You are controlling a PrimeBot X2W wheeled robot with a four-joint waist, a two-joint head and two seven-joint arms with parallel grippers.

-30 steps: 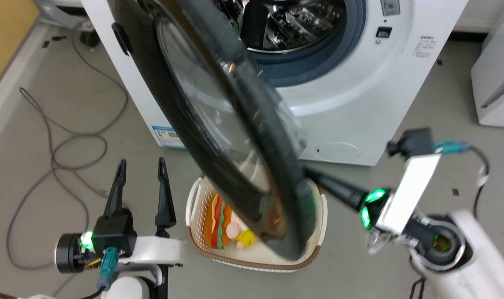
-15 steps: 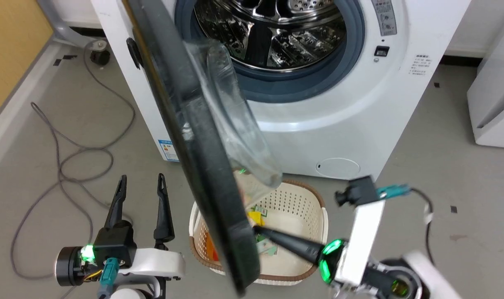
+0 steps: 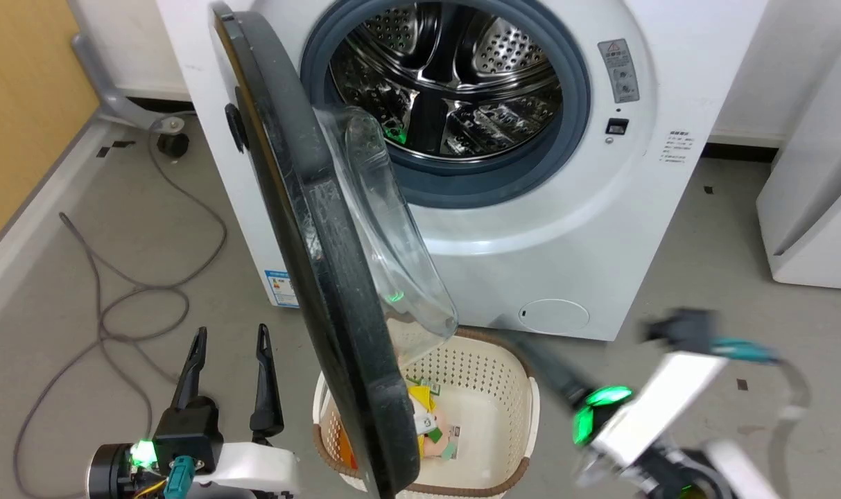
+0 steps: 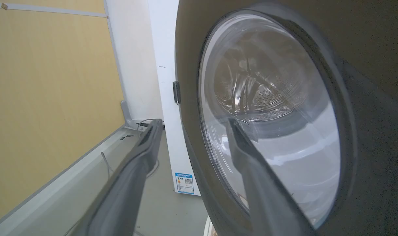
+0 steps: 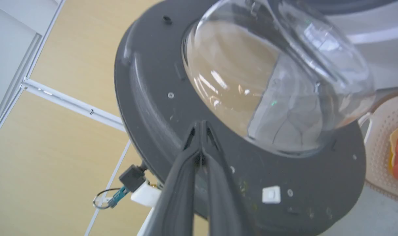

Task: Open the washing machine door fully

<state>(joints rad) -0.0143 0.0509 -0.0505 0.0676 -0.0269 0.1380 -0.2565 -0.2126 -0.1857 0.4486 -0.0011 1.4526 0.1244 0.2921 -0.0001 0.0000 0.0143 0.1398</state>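
Half open, at a guess: the door (image 3: 323, 263) stands edge-on, out from the washer (image 3: 566, 229). The right hand (image 5: 201, 124), pinched together and empty, points at its inner face. The left hand (image 3: 231, 333) gapes, empty. Next, a push wider seems called for.

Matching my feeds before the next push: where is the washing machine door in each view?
Head view: washing machine door edge-on, top left-centre down to bottom edge.
Left wrist view: door, outer face, right side, behind the left gripper.
Right wrist view: door, inner face, centre, beyond the right gripper.
Shared landmark: the clear glass bowl window.
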